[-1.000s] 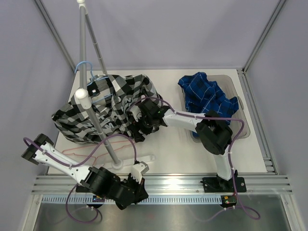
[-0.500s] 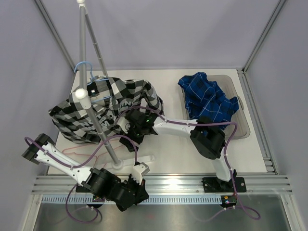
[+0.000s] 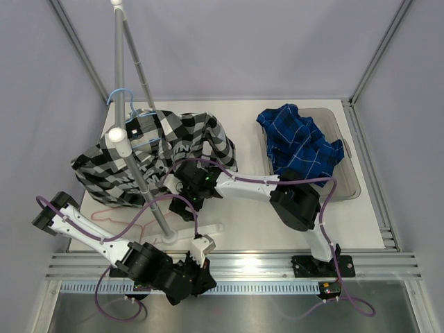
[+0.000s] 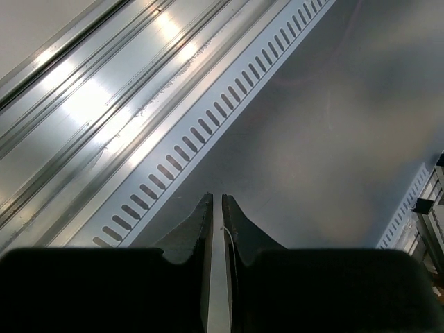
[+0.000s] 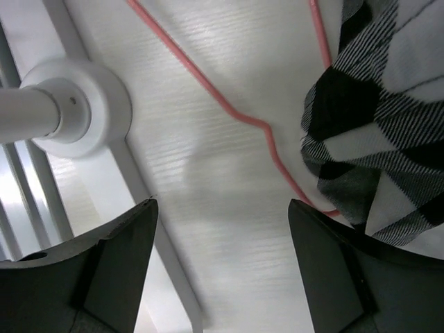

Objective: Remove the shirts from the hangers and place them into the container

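Note:
The black, white and grey checked shirt (image 3: 156, 149) (image 5: 378, 132) hangs from the rack, with the light blue hanger (image 3: 119, 93) at its collar, hooked on the pole. The pink hanger (image 3: 128, 220) (image 5: 236, 114) lies bare on the table. The blue plaid shirt (image 3: 302, 142) sits in the container (image 3: 352, 182). My right gripper (image 3: 182, 202) (image 5: 222, 205) hangs open over bare table, between the rack base and the shirt's hem, holding nothing. My left gripper (image 3: 199, 274) (image 4: 216, 201) is shut and empty over the front rail.
The white rack base (image 3: 170, 236) (image 5: 76, 104) and its foot bar (image 3: 205, 228) stand just left of and in front of my right gripper. The slanted grey pole (image 3: 128, 149) crosses above the checked shirt. A slotted aluminium rail (image 4: 208, 132) runs along the near edge.
My right arm has swung left and toward the front, off the checked shirt and down near the rack base. The shirt has barely moved. The left arm has stayed put.

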You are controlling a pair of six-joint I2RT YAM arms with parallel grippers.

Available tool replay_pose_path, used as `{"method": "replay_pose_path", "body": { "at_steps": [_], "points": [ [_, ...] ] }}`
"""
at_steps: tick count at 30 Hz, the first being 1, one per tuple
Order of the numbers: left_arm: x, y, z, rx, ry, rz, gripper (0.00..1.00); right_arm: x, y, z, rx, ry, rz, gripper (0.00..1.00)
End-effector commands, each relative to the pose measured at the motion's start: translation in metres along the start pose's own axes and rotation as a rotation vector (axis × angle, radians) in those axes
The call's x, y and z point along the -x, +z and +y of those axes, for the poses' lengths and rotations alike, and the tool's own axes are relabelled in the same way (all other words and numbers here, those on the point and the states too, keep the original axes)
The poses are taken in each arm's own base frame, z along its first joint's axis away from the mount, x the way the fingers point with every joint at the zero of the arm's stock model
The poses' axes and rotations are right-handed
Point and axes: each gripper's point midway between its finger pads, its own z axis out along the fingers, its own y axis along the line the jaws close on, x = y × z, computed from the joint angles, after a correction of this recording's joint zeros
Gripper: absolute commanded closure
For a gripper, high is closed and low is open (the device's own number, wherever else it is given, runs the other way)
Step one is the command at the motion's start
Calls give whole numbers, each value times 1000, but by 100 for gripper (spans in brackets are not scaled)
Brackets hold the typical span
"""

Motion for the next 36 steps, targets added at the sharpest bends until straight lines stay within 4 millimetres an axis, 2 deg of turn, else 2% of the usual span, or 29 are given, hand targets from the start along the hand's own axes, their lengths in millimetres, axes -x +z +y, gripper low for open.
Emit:
{"method": "replay_pose_path", "body": {
  "at_steps": [1,6,8,15,16,18,19,22,24,26,28,35,36],
  "points": [
    [11,2,-4,-28,-15,-75,87,15,5,-16,-55,-47,-18,17],
    [11,2,-7,-43,-13,-76,87,20,10,-22,-70,-63,-25,18],
    [11,2,-8,-46,-10,-77,86,16,16,-23,-68,-66,-8,19],
    [8,2,-6,-51,-13,-75,85,12,29,-27,-59,-61,-7,31],
    [8,2,-7,-52,-16,-76,85,10,31,-27,-53,-56,-2,38],
    [8,2,-6,-55,-18,-78,85,7,33,-27,-48,-51,7,46],
    [7,2,-5,-55,-19,-79,85,6,33,-28,-50,-51,10,55],
    [7,2,-3,-56,-25,-84,85,7,30,-27,-52,-50,3,73],
    [7,2,-3,-60,-25,-87,85,7,29,-27,-51,-48,-1,81],
    [8,1,-3,-62,-27,-88,85,6,29,-27,-51,-46,3,94],
    [8,1,-4,-66,-28,-90,85,8,27,-26,-51,-43,1,100],
    [11,0,-8,-61,19,-110,85,12,7,-17,-43,-33,-27,100],
    [12,-2,-11,-60,30,-114,84,8,3,-15,-34,-26,-11,100]
  ]
}}
